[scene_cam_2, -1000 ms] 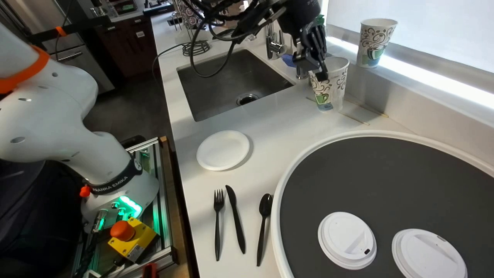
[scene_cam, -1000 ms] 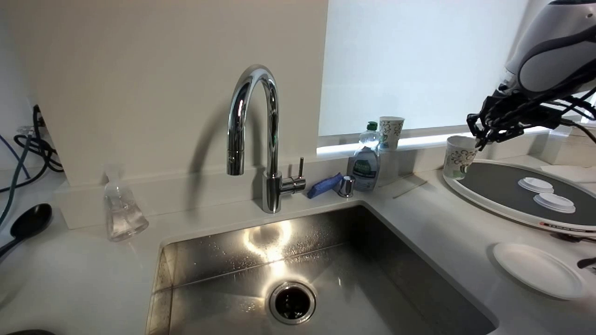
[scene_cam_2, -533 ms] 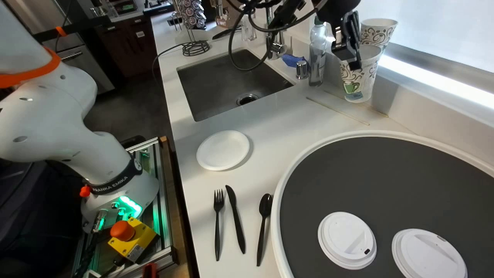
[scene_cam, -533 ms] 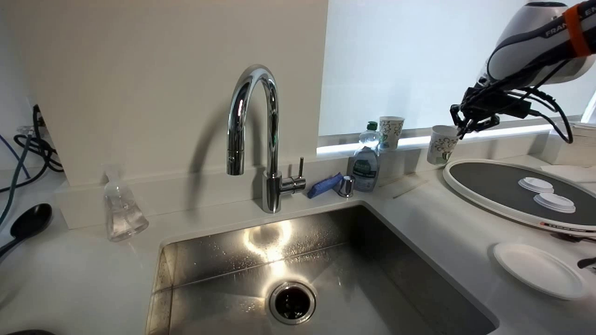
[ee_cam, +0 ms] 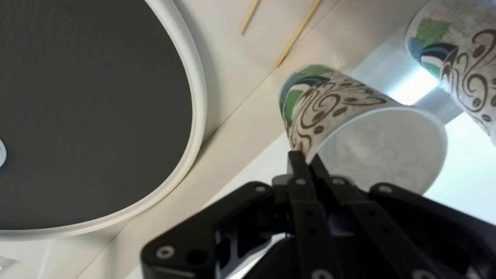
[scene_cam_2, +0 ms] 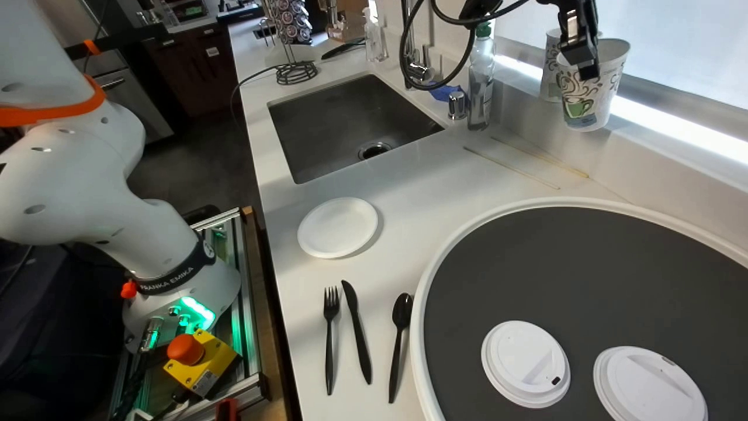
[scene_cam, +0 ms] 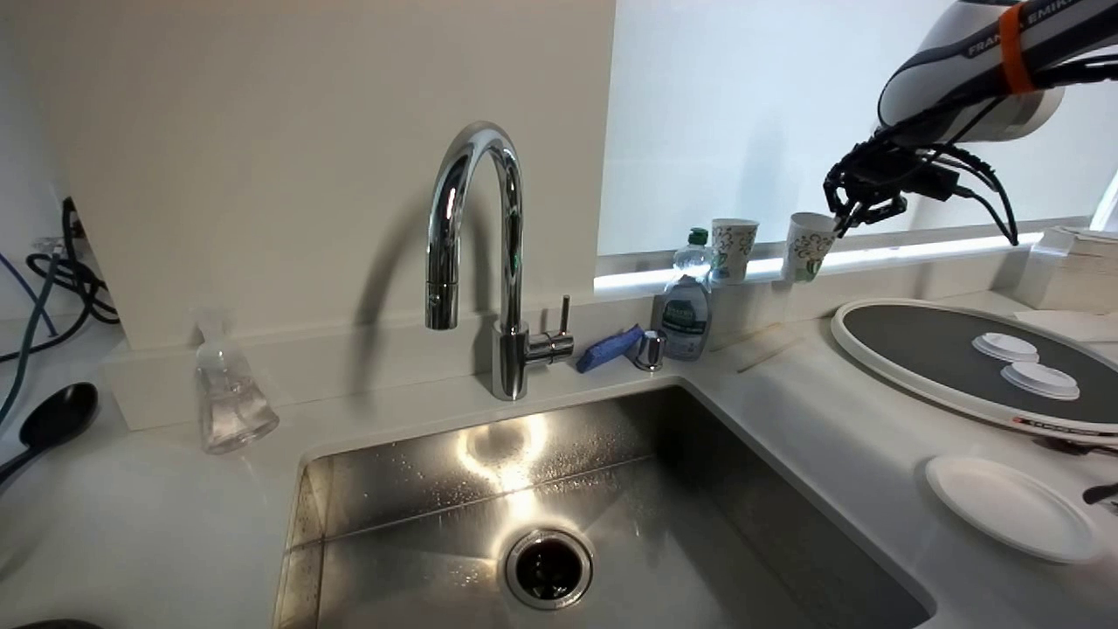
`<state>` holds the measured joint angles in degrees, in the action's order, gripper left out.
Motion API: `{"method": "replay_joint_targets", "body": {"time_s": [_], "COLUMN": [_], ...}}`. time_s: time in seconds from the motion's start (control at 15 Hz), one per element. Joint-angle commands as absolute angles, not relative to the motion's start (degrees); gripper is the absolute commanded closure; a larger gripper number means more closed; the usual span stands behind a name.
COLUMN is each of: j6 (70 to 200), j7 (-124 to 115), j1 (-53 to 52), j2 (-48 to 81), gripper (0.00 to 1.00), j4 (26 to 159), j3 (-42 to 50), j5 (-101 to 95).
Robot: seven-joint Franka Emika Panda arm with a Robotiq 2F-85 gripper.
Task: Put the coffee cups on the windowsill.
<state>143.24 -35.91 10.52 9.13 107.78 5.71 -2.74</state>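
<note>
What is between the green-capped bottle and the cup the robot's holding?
The other paper cup, upright on the windowsill, stands between the bottle and the held cup in both exterior views.

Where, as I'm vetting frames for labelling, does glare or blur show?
In both exterior views, a bright strip of glare runs along the windowsill; in an exterior view, light glints off the sink; in the wrist view, the gripper looks slightly soft.

"FRANKA EMIKA" on arm base & link (pt. hidden).
</note>
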Motion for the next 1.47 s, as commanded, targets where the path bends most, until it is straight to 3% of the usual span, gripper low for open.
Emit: {"method": "replay_joint_targets", "body": {"time_s": [0.0, 0.53, 1.4], "j6": [139.67, 141.45, 136.56], "j7": [-33.08, -34.48, -33.66], "j1": [9.04, 8.0, 6.97], "j2": [13.13, 11.42, 16.77], "gripper": [0.99, 0.99, 0.99], "j4": [101.27, 103.96, 96.36], "j3": [6.98, 8.46, 9.08], "j5": [0.72, -1.32, -0.34]}}
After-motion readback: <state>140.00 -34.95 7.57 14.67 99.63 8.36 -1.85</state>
